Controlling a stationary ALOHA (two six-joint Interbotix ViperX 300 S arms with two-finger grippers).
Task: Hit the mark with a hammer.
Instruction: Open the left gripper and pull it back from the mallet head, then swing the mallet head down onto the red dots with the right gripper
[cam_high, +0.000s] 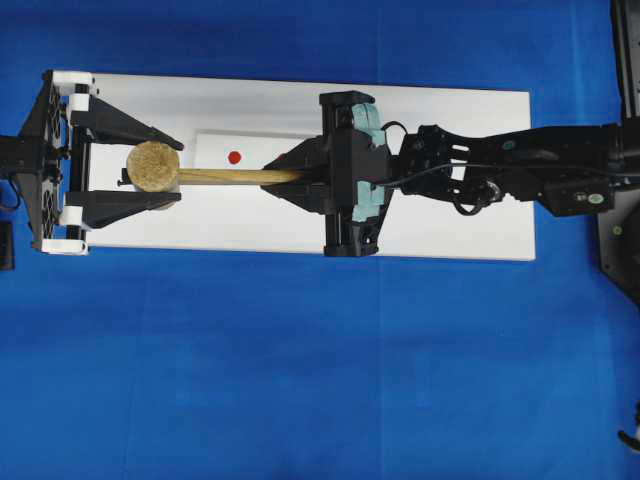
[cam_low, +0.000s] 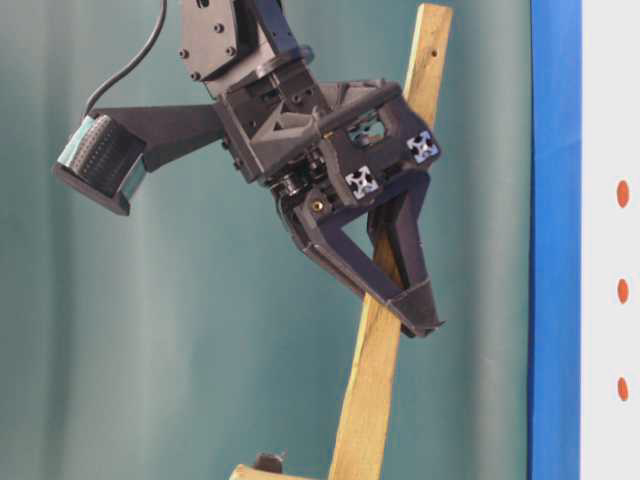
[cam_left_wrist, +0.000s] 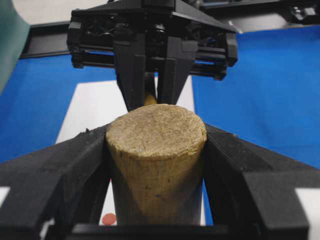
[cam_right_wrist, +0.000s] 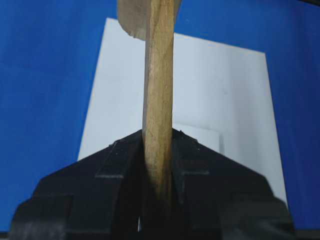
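Overhead view shows the hammer (cam_high: 200, 176) held above a white board (cam_high: 450, 220) on the blue worktop (cam_high: 300, 380), its round head between the fingers of the left gripper (cam_high: 150, 168) and its long handle running toward the right gripper (cam_high: 290, 177). The right gripper is clamped tight on the handle; the right wrist view shows both fingers pressed against the wood with no gap. The left gripper's jaws stand partly apart, and in the left wrist view they flank the head closely on both sides; whether they press it or have just let go cannot be told.

The mark (cam_high: 234, 157) sits on a raised white strip (cam_high: 250, 150), just beside the handle and a little way from the head. In the overhead view only this one red dot is fully visible; the table-level view shows three dots at the frame's right edge, too small to rank by size.

The step in hand looks like a handover of the hammer to the right arm. To do it well, the left jaws should clear the head fully before the right arm lifts, and the right grip should stay firm, since it sits far from the heavy end and the head could sag or twist.

No containers are in sight.
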